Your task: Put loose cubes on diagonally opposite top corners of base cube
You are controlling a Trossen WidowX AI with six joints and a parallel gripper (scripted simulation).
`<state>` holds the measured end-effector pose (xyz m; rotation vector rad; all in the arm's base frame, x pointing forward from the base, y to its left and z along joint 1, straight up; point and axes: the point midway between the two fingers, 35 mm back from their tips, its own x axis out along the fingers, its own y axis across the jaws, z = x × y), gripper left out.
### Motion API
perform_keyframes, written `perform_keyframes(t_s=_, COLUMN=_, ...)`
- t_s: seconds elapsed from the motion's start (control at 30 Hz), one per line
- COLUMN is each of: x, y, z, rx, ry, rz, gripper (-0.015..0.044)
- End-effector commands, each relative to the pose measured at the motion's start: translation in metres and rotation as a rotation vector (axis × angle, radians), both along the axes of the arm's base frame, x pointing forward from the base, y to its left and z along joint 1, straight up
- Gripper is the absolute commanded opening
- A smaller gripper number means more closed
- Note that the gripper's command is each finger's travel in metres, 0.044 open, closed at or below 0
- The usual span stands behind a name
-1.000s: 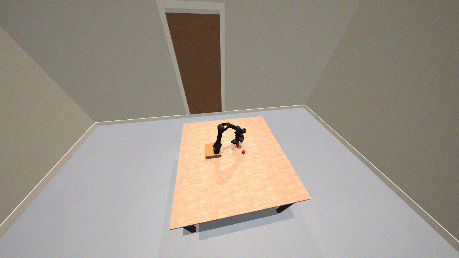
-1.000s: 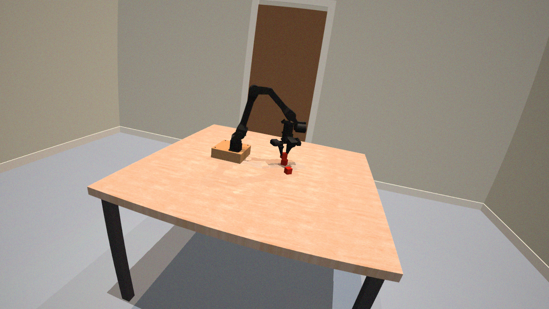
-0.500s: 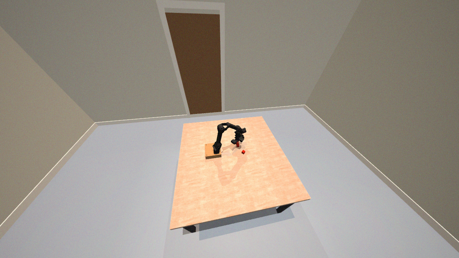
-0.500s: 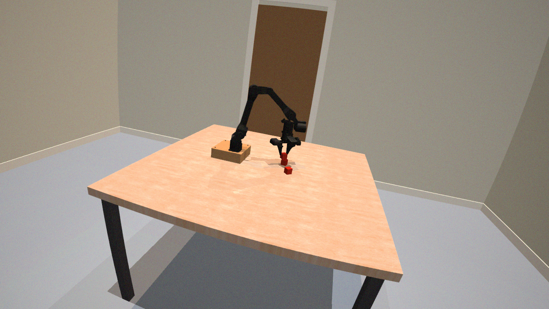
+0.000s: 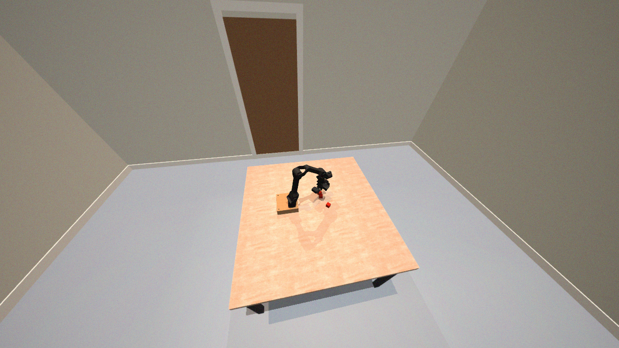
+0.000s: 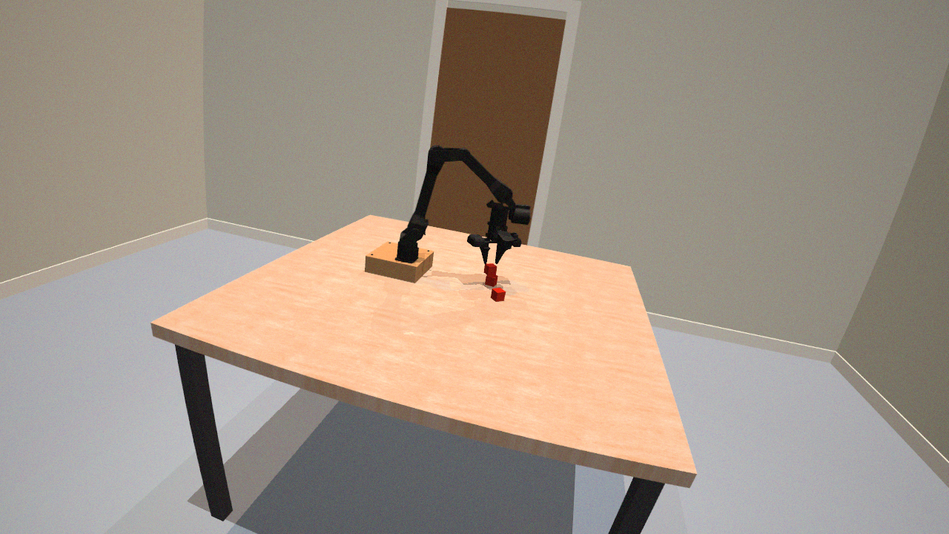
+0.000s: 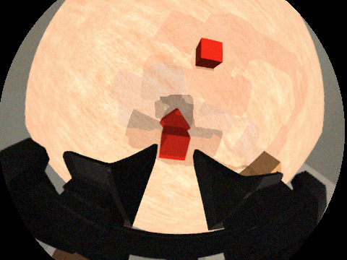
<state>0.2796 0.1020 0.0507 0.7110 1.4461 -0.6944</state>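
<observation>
— How does the claw (image 7: 176, 155) stand?

— Parted, gripping nothing. Its fingertips flank the upper red cube (image 7: 173, 146) with a gap on each side.

— And that cube?

— It sits on the base cube (image 7: 176, 120), turned at an angle to it, just under the claw.

— The other loose cube (image 7: 210, 52)?

— On the bench (image 6: 424, 345), near the stack but apart from it, on the side away from the arm's wooden mount (image 6: 397, 263).
</observation>
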Motion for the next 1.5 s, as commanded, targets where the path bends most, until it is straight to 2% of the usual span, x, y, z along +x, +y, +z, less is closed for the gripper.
perform_keyframes(t_s=0.0, x=0.002, y=0.001, z=0.008, rx=0.003, ry=-0.009, rz=0.000, gripper=0.0205)
perform_keyframes(t_s=0.3, x=0.002, y=0.001, z=0.011, rx=0.003, ry=-0.009, rz=0.000, gripper=0.0205)
perform_keyframes(t_s=0.37, x=0.004, y=-0.004, z=0.011, rx=0.001, ry=-0.006, rz=0.004, gripper=0.0257)
perform_keyframes(t_s=0.87, x=0.057, y=-0.124, z=0.055, rx=-0.010, ry=-0.019, rz=0.092, gripper=0.0265)
perform_keyframes(t_s=1.03, x=0.057, y=-0.129, z=0.057, rx=-0.008, ry=-0.017, rz=0.099, gripper=0.0265)
perform_keyframes(t_s=1.3, x=0.059, y=-0.129, z=0.000, rx=-0.008, ry=-0.017, rz=0.099, gripper=0.0265)
perform_keyframes(t_s=1.47, x=0.059, y=-0.129, z=-0.006, rx=-0.008, ry=-0.017, rz=0.099, gripper=0.0265)
